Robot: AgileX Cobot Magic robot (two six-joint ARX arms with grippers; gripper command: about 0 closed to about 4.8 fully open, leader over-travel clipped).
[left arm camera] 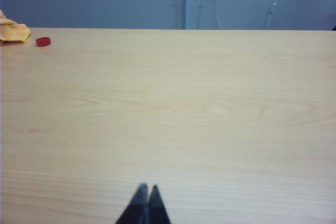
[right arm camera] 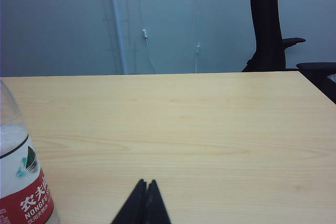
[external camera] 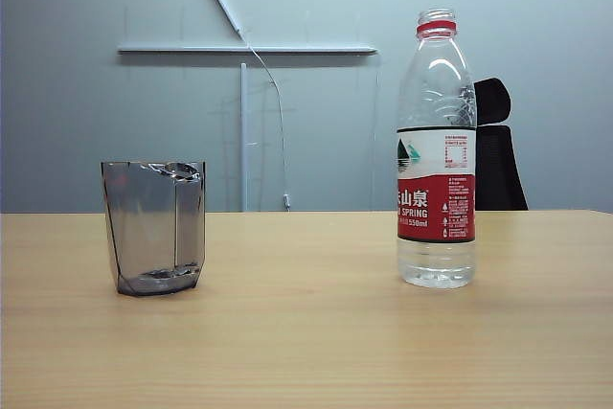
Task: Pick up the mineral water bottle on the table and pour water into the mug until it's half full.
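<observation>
The mineral water bottle (external camera: 437, 155) stands upright and uncapped on the right of the table (external camera: 306, 332), with water (external camera: 437, 263) in its lower part. The smoky-grey faceted mug (external camera: 155, 227) stands to the left, apart from it. No gripper shows in the exterior view. In the left wrist view my left gripper (left arm camera: 147, 187) hovers over bare wood, jaws together and empty. My right gripper (right arm camera: 146, 182) is likewise shut on nothing; the bottle (right arm camera: 21, 182) sits at the edge of that view, off to the side of it.
A small red cap (left arm camera: 43, 41) and a yellow cloth (left arm camera: 13, 30) lie near the table's far edge in the left wrist view. A black office chair (right arm camera: 265, 24) stands beyond the table. A grey wall with rails backs the scene.
</observation>
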